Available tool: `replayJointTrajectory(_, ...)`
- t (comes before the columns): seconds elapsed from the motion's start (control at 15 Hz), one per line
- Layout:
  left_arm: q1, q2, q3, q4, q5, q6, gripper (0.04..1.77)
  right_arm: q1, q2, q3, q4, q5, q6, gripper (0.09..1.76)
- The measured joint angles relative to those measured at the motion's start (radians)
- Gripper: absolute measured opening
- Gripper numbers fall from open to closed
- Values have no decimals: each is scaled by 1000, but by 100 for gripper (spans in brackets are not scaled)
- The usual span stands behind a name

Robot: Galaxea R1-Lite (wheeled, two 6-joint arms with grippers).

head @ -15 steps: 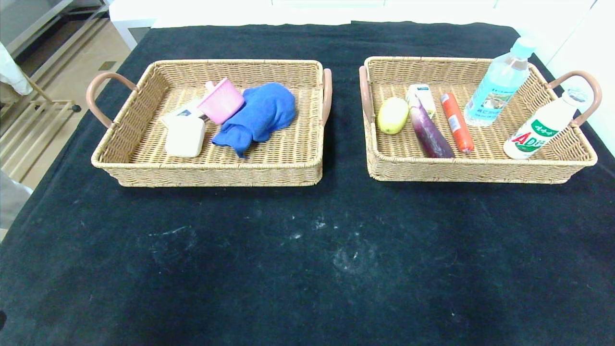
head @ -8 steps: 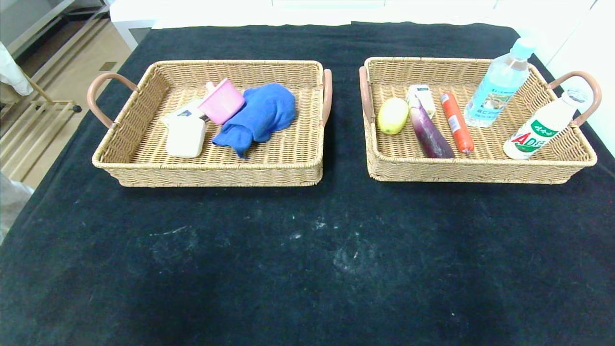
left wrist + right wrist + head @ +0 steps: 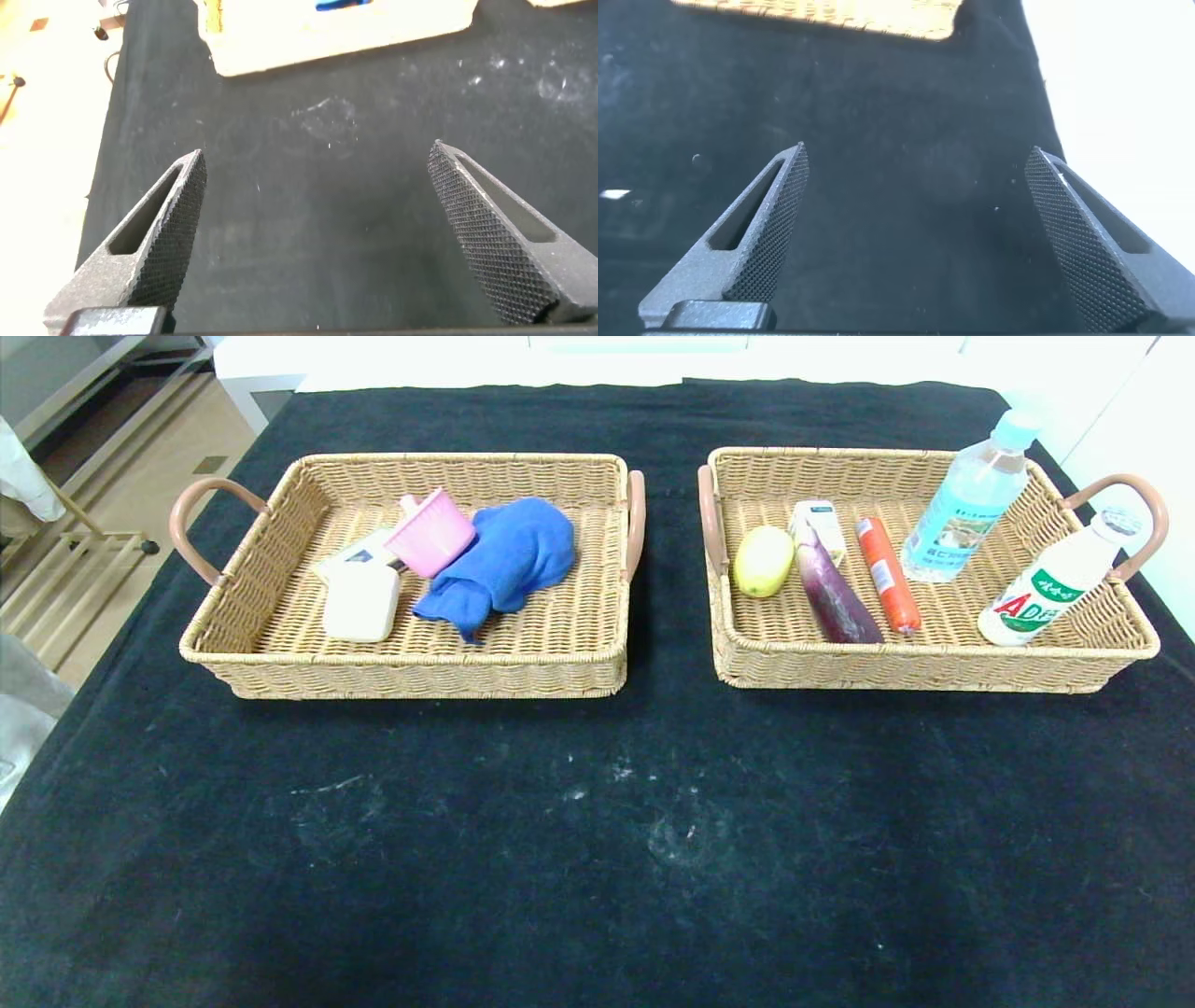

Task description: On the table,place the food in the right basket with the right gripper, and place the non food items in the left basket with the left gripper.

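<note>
Two wicker baskets already hold everything: left basket (image 3: 280,569) has the blue cloth (image 3: 509,560), pink cup (image 3: 431,532) and white box (image 3: 359,602); right basket (image 3: 934,658) the food and bottles. Left gripper (image 3: 318,238) and right gripper (image 3: 915,238) hang spread wide and empty above bare cloth. Main risk, I judge: the tilted AD milk bottle (image 3: 1050,583) toppling if bumped.

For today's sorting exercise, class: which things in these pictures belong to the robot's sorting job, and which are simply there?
Belonging to the job:
left basket, blue cloth, pink cup, white box
right basket, lemon, eggplant, sausage, water bottle, milk bottle
left gripper, right gripper, both open over the cloth

Simply there:
black tablecloth
</note>
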Motion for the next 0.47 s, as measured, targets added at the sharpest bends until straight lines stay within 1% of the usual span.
replayJointTrajectory(0.07, -1, -19, 33, -18, 4, 5, 172, 0, -10, 31, -68, -5, -1, 170)
replayJointTrajectory(0.13, -1, -31, 68, -63, 5, 6, 172, 1, -18, 71, -149, -5, -7, 170)
replayJointTrajectory(0.27, -2, -46, 166, -207, 2, 9, 172, 1, -25, 166, -271, -4, -24, 170)
replayJointTrajectory(0.47, -1, -52, 352, -394, -2, 9, 172, 1, -27, 337, -410, -1, -29, 170)
